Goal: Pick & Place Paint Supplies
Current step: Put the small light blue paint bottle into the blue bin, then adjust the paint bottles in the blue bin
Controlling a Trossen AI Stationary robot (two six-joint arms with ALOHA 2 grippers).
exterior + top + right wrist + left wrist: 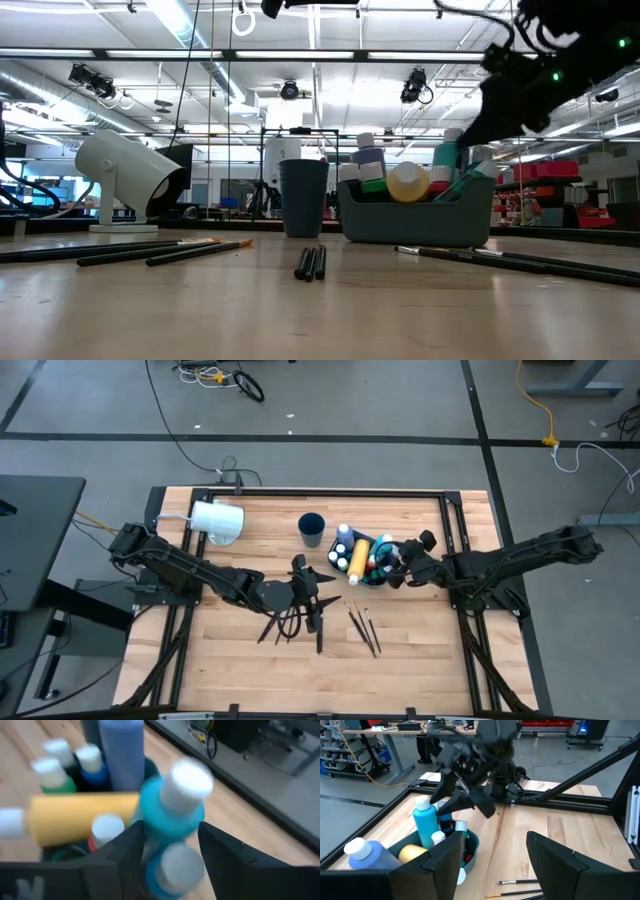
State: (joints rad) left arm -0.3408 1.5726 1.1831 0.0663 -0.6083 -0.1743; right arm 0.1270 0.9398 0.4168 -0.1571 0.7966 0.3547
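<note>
The wooden table (420, 660) carries a white lamp standing on its base, a dark cup (311, 528) and a dark bin (383, 550) crowded with white-capped paint bottles (357, 556), while paintbrushes (362, 628) lie loose on the boards between the arms. The right tool (393, 569) hangs over the bin with its fingers apart around a teal bottle (172, 805), not clamping it. The left tool (318, 600) sits near the table's middle above the scattered brushes, fingers spread and holding nothing.
</note>
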